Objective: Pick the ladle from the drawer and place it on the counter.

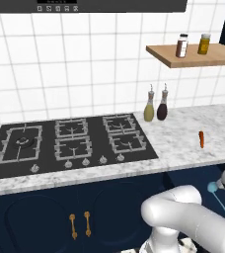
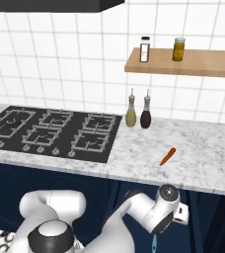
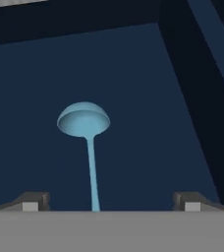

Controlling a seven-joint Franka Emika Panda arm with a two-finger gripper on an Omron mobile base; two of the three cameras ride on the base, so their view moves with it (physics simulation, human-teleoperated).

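The ladle (image 3: 87, 142) is seen lying on the dark floor of the open drawer (image 3: 30, 98), its round light-blue bowl turned away from the hand camera and its thin straight handle running back toward it. In the hand view the gripper (image 3: 111, 202) is held open above the drawer, its two fingertips (image 3: 33, 201) spread wide to either side of the handle's near end; nothing is gripped, and no contact with the ladle can be made out.

In the left base view the ladle (image 1: 218, 196) is found below the front edge of the desk (image 1: 183, 143), at the right, just beside the white arm. On the marble desk a small orange-red carrot-like object (image 1: 201, 139) is laid to the right of the black gas hob (image 1: 70, 143), and two bottles (image 1: 155, 105) are stood near the tiled wall. Two jars (image 1: 192, 45) are carried on the wooden shelf (image 1: 198, 57) above.
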